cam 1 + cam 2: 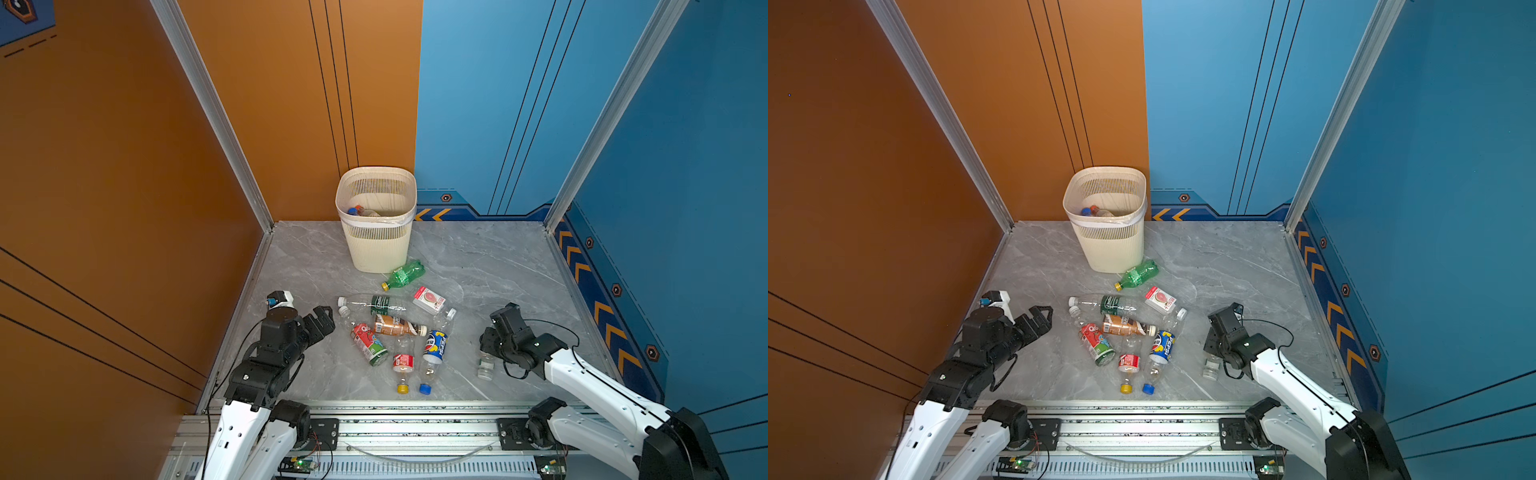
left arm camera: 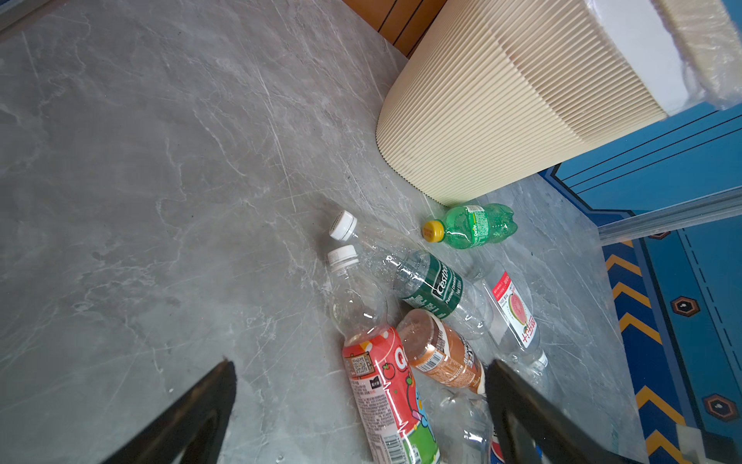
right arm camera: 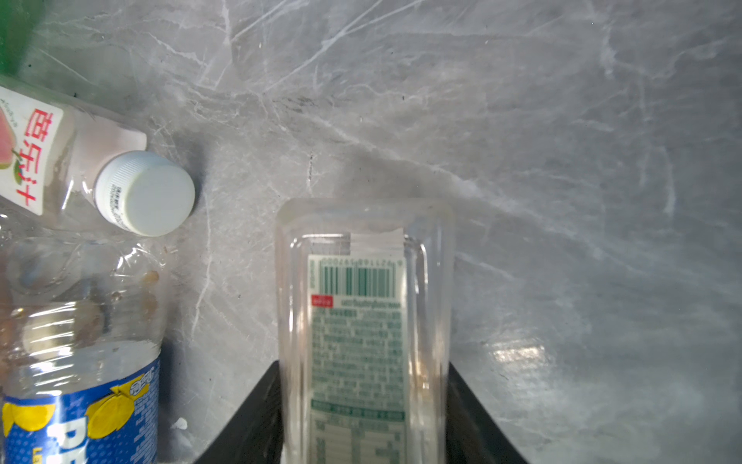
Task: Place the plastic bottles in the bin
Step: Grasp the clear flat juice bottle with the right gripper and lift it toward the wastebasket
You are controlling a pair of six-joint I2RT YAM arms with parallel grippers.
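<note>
Gripping a clear flat-sided bottle (image 3: 361,321) with a green-printed label in the right gripper (image 3: 363,369), jaws closed against its two long sides, base pointing away from the wrist. Taken across the flat faces, probably for a firmer seat than on a round body. Lying well apart from the heap, to its right on the grey marble worktop (image 1: 498,266), so no neighbour to knock. Cannot tell whether lifted yet; in both top views low, at or just above the surface.

Holding the left gripper (image 1: 326,320) spread wide and empty, raised well above the worktop beside the heap's left edge, aimed towards the red Qoo bottle (image 1: 368,343) and the brown coffee bottle (image 1: 395,325). Likely poised for one of these.

Heaped in a loose touching cluster mid-worktop: those two, a Cestbon bottle (image 1: 378,305) with a dark green label, a guava-juice bottle (image 1: 430,300), a Pepsi bottle (image 1: 434,347) with a blue cap, and a red-labelled bottle (image 1: 403,363) with a yellow cap. Lying apart, just beside the bin's foot: a green Sprite bottle (image 1: 405,274).

Standing at the back by the wall: the cream slatted bin (image 1: 378,249), liner folded over the rim, a blue cap and at least one more bottle showing inside. Far taller than any bottle, so calling for a high lift over the rim and a path across or around the heap. Most of the task not yet done.
</note>
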